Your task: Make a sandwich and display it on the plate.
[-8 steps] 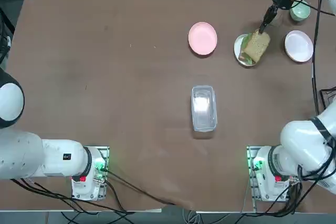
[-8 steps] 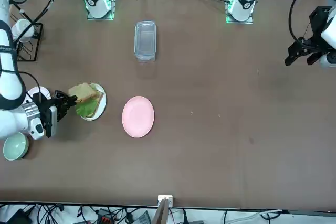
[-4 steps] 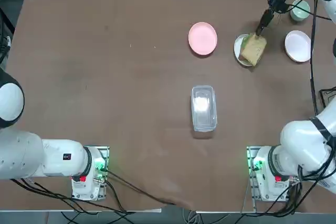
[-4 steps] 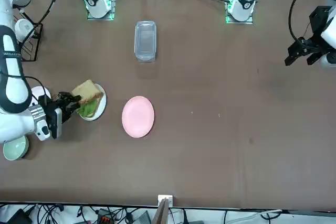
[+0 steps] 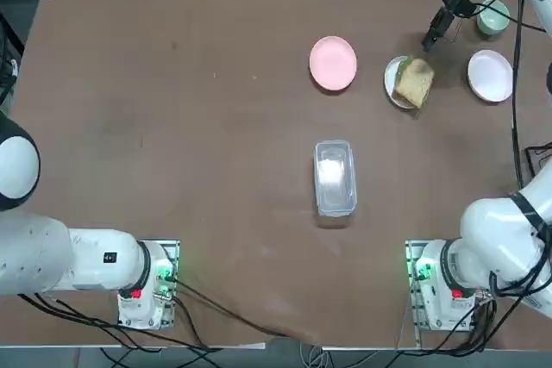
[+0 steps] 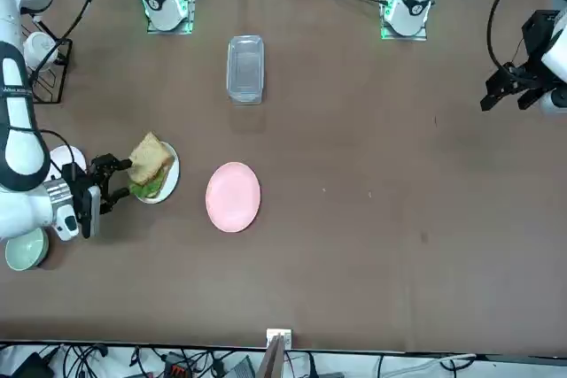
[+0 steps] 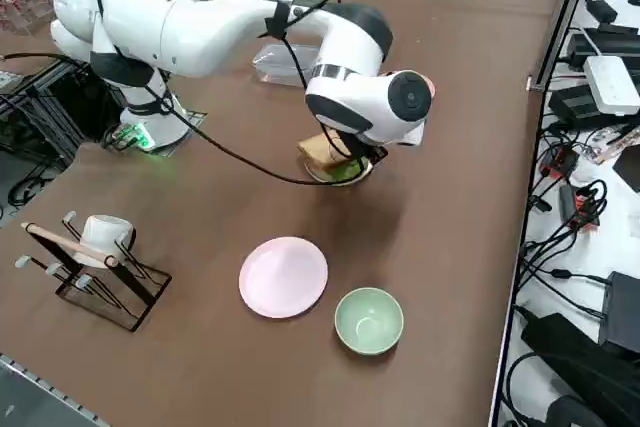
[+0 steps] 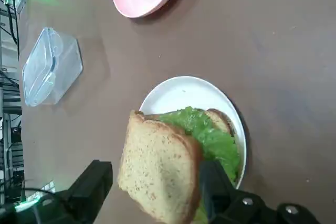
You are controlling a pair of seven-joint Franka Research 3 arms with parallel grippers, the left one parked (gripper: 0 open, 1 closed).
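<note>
Presently, the sandwich [image 5: 414, 82] is seen resting on the plate [image 5: 392, 75] in the upper right of the top view, its top bread slice sitting askew so that green lettuce shows along one edge. In the right wrist view, the sandwich [image 8: 168, 174] is observed with its upper slice tilted and overhanging the rim of the plate [image 8: 173, 93], with lettuce spread over the lower slice.

The right gripper [image 5: 434, 30] is located just beyond the plate, toward the top edge of the top view, with its fingers spread apart and nothing held between them. In the front view, the right gripper [image 6: 113, 179] is noted at the left of the frame, just beside the sandwich [image 6: 151, 164]; whether a fingertip touches the bread cannot be determined. In the wrist view, the two fingers [image 8: 92, 184] are seen on either side of the overhanging slice.

A pink plate [image 5: 333, 63] is recorded to the left of the sandwich plate, apart from it. A second white plate [image 5: 491, 75] lies to the right, and a pale-green bowl [image 5: 494, 16] stands near the upper right corner. A clear lidded container [image 5: 335, 177] is placed at the centre of the bench [image 5: 172, 127].
</note>
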